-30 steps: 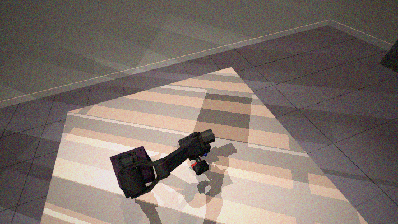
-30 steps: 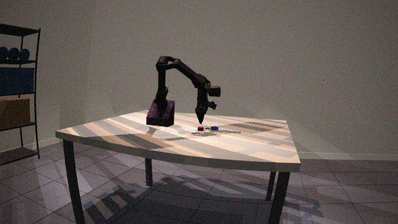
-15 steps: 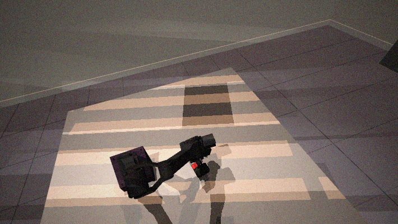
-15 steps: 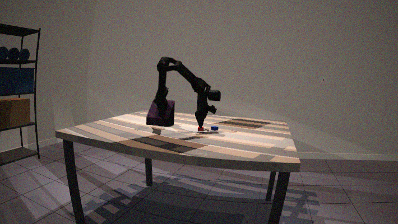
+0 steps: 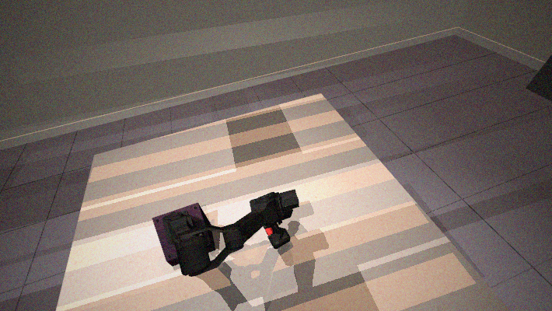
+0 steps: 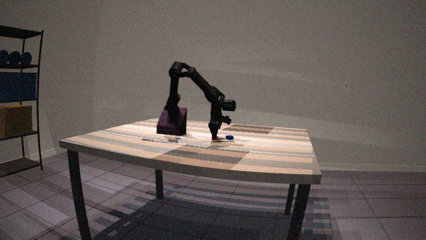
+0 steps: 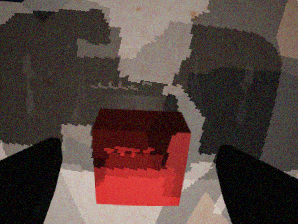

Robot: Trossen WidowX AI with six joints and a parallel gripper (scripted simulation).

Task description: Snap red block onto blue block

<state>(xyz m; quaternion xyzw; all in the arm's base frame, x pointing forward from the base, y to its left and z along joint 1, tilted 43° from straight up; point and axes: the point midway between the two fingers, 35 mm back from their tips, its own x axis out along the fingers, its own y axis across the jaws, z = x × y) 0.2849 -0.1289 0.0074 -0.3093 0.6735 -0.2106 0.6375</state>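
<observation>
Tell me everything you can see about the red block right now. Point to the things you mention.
The red block [image 5: 268,231] [image 6: 216,139] [image 7: 141,160] is a small, box-shaped piece, plain red and fairly smooth-looking, its top bright in parts and shadowed in others. It sits level on the table [image 6: 192,177], with the blue block [image 6: 230,137] a short way off. The fingers of the open hand [image 6: 214,138] [image 7: 140,150] stand either side of it, a gap showing at each side, so neither grips it. Its material and any studs can't be made out.
</observation>
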